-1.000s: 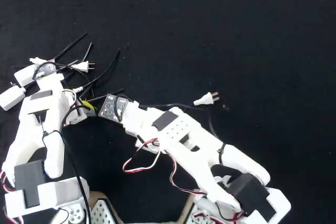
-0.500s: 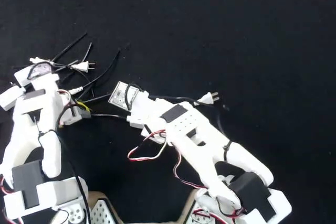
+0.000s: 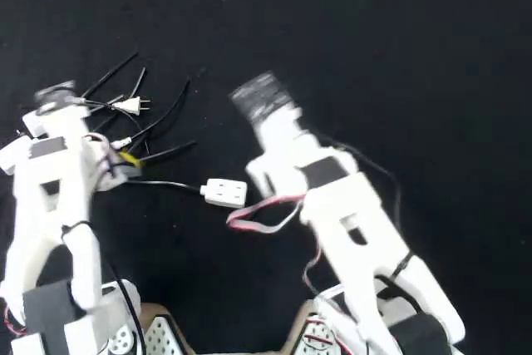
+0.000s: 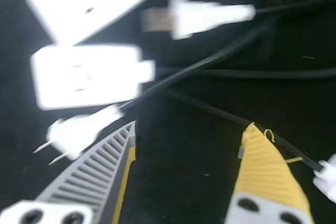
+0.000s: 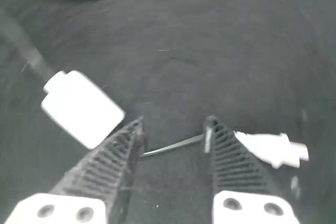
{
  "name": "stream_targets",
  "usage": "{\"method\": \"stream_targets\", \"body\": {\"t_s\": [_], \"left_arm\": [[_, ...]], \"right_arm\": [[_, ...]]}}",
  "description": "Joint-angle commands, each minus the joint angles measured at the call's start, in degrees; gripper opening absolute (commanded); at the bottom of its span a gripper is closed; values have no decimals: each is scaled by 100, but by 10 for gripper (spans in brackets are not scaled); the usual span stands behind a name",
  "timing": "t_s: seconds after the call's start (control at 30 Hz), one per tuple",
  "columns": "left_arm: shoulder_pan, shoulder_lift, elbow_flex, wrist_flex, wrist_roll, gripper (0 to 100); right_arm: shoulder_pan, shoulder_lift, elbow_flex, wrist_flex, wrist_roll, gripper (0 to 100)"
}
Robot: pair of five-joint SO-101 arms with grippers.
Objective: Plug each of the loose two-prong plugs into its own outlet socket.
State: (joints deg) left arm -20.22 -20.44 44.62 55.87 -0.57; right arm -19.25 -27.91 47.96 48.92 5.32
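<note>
Plugs (image 3: 127, 106) lie tangled among black cords (image 3: 170, 110) near the table's (image 3: 432, 72) left edge, an outlet socket (image 3: 224, 192) toward its front — the left gripper (image 4: 191, 129) and right gripper (image 5: 174, 124) both gape empty. Closing over crossed cords could drag neighbouring plugs away.

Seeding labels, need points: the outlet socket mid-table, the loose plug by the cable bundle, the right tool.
outlet socket (image 3: 224, 193), high view, centre of its white body.
loose plug (image 3: 127, 106), high view, white body behind the prongs.
right tool (image 5: 174, 124), right wrist view, midway between its open fingertips.
</note>
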Motion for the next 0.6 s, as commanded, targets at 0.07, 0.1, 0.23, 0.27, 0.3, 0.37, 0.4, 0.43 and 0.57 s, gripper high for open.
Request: {"method": "stream_targets", "body": {"t_s": [0.07, 0.1, 0.23, 0.27, 0.3, 0.37, 0.4, 0.43, 0.57], "left_arm": [[901, -457, 971, -1433, -220, 317], [971, -457, 1059, -1591, -220, 317], [989, -457, 1165, -1732, 176, 317], [989, -457, 1165, -1732, 229, 317], [980, -457, 1165, -1732, 229, 317], [980, -457, 1174, -1732, 220, 317], [980, -457, 1174, -1732, 220, 317], [980, -457, 1174, -1732, 220, 317], [971, -457, 1174, -1723, 220, 317]], "right_arm": [[1116, 919, -1121, 396, -1178, 170], [1196, 1112, -1244, 448, -1310, 170], [1222, 1851, -1631, 563, -1556, 172], [1222, 1982, -1710, 633, -1618, 172], [1222, 2105, -1789, 730, -1688, 172], [1231, 2246, -1965, 976, -1811, 173], [1240, 2281, -2035, 1108, -1829, 173], [1240, 2290, -2097, 1231, -1864, 173], [1231, 2352, -2158, 1345, -1899, 173]]}}
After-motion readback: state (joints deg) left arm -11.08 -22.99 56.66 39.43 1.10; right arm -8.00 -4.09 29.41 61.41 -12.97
